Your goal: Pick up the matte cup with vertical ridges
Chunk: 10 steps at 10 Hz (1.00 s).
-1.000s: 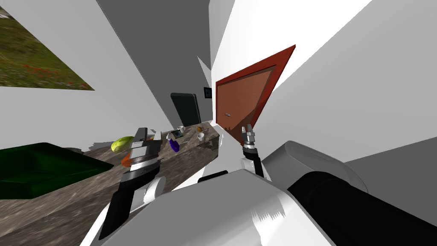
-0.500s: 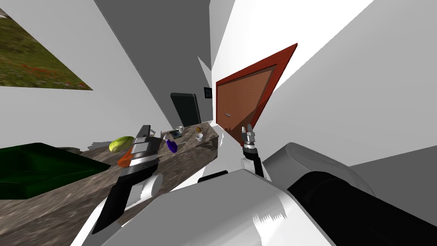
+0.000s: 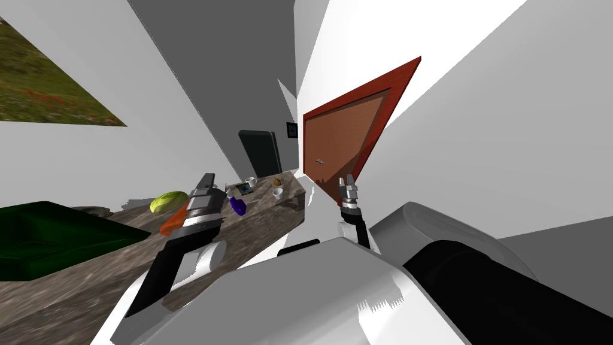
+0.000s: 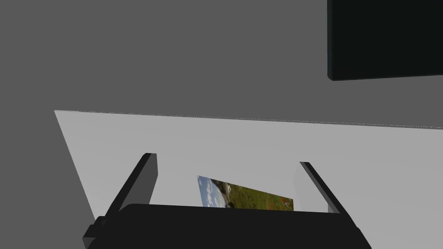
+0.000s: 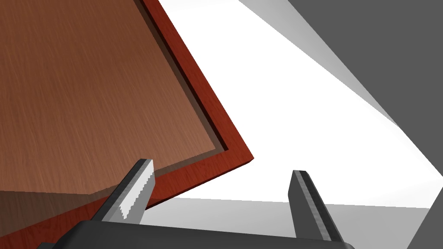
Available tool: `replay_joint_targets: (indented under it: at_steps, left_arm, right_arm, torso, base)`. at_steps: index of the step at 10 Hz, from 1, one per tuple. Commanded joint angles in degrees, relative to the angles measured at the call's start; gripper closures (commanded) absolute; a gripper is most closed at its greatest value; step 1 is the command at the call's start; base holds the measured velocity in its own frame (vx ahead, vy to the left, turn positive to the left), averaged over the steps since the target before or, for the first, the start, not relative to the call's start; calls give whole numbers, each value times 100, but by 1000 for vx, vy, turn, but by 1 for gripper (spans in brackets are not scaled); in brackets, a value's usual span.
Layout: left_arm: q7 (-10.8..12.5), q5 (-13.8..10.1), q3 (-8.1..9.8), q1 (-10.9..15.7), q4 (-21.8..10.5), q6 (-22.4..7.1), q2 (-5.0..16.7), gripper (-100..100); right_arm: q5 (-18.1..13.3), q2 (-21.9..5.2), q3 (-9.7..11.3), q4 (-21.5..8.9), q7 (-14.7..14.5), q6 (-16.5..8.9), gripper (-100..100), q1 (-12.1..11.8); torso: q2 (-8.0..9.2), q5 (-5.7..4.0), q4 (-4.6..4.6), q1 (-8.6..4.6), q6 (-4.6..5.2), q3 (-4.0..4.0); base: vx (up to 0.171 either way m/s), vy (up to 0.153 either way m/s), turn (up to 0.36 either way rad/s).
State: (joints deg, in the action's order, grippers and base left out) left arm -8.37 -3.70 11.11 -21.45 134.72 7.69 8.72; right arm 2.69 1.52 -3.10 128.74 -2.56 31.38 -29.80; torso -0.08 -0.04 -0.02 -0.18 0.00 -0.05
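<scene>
Two grippers spread, nothing held.
L gripper [image 4: 227, 159] over mottled brown stone counter [image 3: 78, 287]; beyond it blue-purple bottle [image 3: 239, 206], then small white cup [image 3: 278, 192] near counter's far end, well apart from both grippers. R gripper [image 5: 222, 166] faces red-framed brown wooden door [image 3: 341, 138].

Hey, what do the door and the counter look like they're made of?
The door looks like wood: fine grain streaks on a matte brown panel, with a redder frame. The counter looks like stone, mottled grey-brown and dull, though it could be a printed laminate.
</scene>
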Motion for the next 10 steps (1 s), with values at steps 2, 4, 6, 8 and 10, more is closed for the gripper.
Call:
replay_joint_targets:
  at_steps: [2, 4, 6, 8, 10]
  left_arm:
    - [-37, -26, 65, 51, 19, -356, 35, -100]
    - [-131, -61, 175, 187, 39, -732, 75, -100]
    - [-230, -95, 286, 327, 57, -1027, 107, -100]
    - [-230, -95, 286, 327, 57, -1245, 107, -100]
    - [-333, -128, 397, 469, 74, -1607, 133, -100]
  right_arm:
    - [0, 0, 0, 0, 0, 0, 0, 0]
    - [0, 0, 0, 0, 0, 0, 0, 0]
    - [0, 0, 0, 0, 0, 0, 0, 0]
    - [0, 0, 0, 0, 0, 0, 0, 0]
    - [0, 0, 0, 0, 0, 0, 0, 0]
  torso:
    - [-1, 0, -1, 0, 0, -1]
    - [0, 0, 0, 0, 0, 0]
    - [1, 1, 0, 6, 0, 0]
    - [-2, -1, -1, -2, 0, -1]
    - [-5, 0, -1, 1, 0, -3]
  base:
    - [17, -36, 13]
    - [18, -56, 26]
    - [18, -39, 19]
    - [22, -43, 11]
    - [33, -55, 28]
